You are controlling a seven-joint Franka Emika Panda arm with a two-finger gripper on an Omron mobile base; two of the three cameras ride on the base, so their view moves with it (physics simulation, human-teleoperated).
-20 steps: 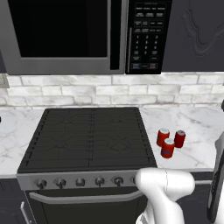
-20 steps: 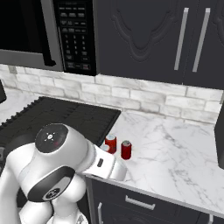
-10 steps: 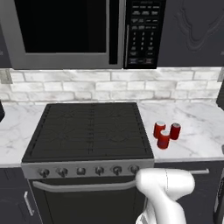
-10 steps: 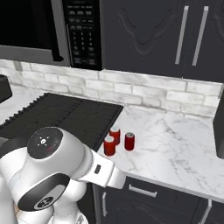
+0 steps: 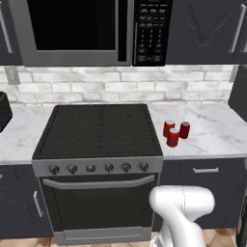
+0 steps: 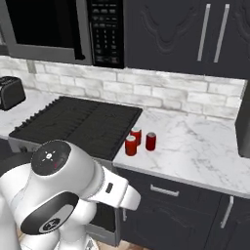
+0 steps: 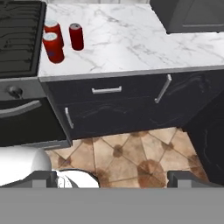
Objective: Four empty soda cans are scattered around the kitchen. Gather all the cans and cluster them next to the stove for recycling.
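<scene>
1. In the left base view we see three soda cans (image 5: 174, 132) standing upright in a tight cluster on the tabletop (image 5: 212, 135), at its left edge just beside the stove (image 5: 99, 130). Two stand at the back and one nearer the front edge. We count one stove with six knobs on its front strip, one microwave (image 5: 87, 31) above it, and three cans.

2. In the right base view we see the same three cans (image 6: 137, 139) on the marble tabletop (image 6: 195, 151), hard by the right side of the stove (image 6: 78, 122). They are close together, and we cannot tell whether they touch. A small toaster (image 6: 10, 93) sits on the counter on the far side of the stove. The rest of the tabletop toward the right carries no fourth can that we can make out.

3. In the hand view we look down over the floor (image 7: 131, 153) and the cabinet fronts, with the three cans (image 7: 61, 39) near the top left corner, next to the stove (image 7: 19, 39). The gripper (image 7: 111, 180) has its finger tips spread fully wide, and nothing is held between them.

4. We judge the task three parts done: three of the four cans are gathered next to the stove. One can is left to find, fetch and set down with the others.
</scene>
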